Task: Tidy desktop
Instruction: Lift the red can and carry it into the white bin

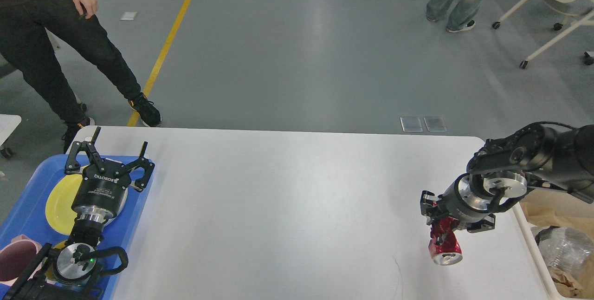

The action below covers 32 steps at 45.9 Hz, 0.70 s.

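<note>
A crushed red can (444,245) is held by the fingers of the right gripper (438,225) above the right side of the white table (287,207), near the cream bin (547,253). The left gripper (111,153) is seen with fingers spread wide over the blue tray (28,198), where a yellow plate (60,202) lies

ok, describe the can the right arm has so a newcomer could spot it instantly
Start at the white desktop and go to its near right corner, beside the cream bin. There the right gripper is clamped on the crushed red can, its silver end facing the camera. It is the only red, metallic thing over the tabletop; the blue tray with dishes lies at the far left.
</note>
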Each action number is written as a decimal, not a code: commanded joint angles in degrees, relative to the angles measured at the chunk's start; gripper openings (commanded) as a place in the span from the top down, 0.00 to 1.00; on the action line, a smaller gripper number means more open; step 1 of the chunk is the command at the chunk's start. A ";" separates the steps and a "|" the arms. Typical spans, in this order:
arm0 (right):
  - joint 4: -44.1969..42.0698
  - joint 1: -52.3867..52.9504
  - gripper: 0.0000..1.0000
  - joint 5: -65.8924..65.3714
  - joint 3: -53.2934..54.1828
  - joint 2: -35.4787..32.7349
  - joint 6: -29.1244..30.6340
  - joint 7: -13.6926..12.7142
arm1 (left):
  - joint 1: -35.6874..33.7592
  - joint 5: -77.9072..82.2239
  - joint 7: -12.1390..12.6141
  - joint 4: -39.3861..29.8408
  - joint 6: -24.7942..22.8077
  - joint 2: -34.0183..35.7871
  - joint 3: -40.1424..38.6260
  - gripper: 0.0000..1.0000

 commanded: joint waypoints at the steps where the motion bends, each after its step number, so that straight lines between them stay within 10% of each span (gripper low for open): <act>1: 6.79 12.28 1.00 2.96 -6.30 0.07 3.28 0.00 | 0.00 0.00 -0.08 0.01 0.00 0.00 0.00 0.04; 14: 16.04 37.88 1.00 7.28 -14.66 0.86 12.95 3.08 | 0.00 -0.09 -0.08 0.01 0.00 0.00 0.00 0.04; 32: 14.64 36.92 1.00 7.01 -18.52 -0.54 12.52 3.17 | 0.00 -0.09 -0.08 0.01 0.00 0.00 0.00 0.04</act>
